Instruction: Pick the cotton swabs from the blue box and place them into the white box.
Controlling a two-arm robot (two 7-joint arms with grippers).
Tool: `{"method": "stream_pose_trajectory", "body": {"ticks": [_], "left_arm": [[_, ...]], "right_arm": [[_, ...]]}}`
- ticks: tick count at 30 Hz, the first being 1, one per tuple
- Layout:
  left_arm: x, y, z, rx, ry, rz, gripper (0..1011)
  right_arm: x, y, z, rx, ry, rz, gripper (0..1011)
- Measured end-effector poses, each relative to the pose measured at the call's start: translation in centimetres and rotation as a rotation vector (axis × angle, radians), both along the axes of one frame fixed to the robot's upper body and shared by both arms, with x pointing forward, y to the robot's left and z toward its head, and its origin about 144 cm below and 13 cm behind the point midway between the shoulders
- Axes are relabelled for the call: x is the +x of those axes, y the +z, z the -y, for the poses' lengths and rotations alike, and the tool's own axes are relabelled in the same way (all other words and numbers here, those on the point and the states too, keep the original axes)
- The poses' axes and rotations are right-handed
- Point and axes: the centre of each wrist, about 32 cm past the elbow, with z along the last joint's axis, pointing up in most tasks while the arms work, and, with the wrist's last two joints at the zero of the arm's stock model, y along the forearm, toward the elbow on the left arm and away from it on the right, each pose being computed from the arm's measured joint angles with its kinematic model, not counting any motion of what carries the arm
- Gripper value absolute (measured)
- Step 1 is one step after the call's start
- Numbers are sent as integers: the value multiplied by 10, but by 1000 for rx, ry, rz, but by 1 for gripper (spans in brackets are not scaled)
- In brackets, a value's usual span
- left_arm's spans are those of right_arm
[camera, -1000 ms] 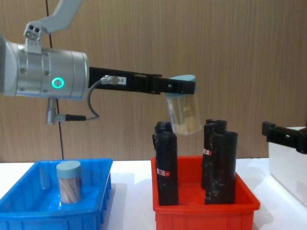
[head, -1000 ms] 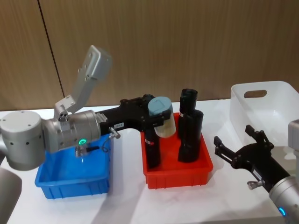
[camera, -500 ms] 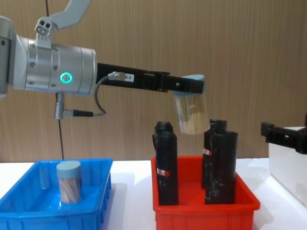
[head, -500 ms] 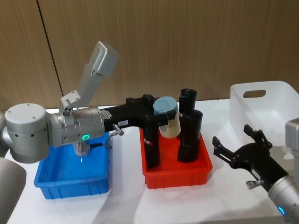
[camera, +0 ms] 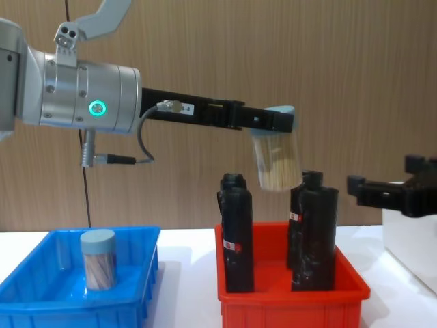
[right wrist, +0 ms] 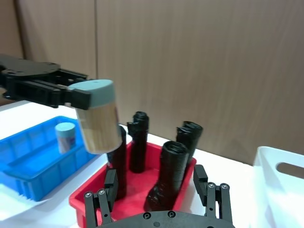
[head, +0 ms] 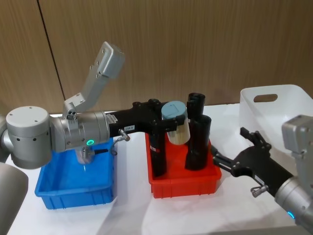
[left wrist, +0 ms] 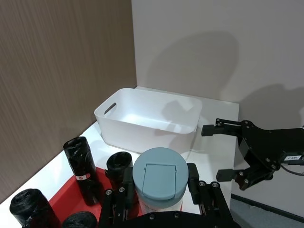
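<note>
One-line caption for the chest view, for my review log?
Left gripper holds a cotton swab tub above the red bin; another tub waits in the blue box.

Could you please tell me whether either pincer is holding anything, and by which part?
The left pincer holds a tub of cotton swabs by its lid end, above the red bin. The right pincer is open and empty.

Nothing legible tbh. The white sticker point(camera: 179, 107) on the left gripper point(camera: 276, 123) and the red/white labels point(camera: 232, 244) on the black rolls point(camera: 239, 215) are too small to read.
</note>
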Motion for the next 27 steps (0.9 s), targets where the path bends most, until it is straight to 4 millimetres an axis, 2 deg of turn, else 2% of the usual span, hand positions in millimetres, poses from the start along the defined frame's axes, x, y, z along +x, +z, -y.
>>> {"method": "stream_pose_trajectory", "body": {"ticks": [27], "left_arm": [[1,1,1,2,-5,-2,666]], "right_arm": [[39,12,-14,16,195,-75,1002]]}}
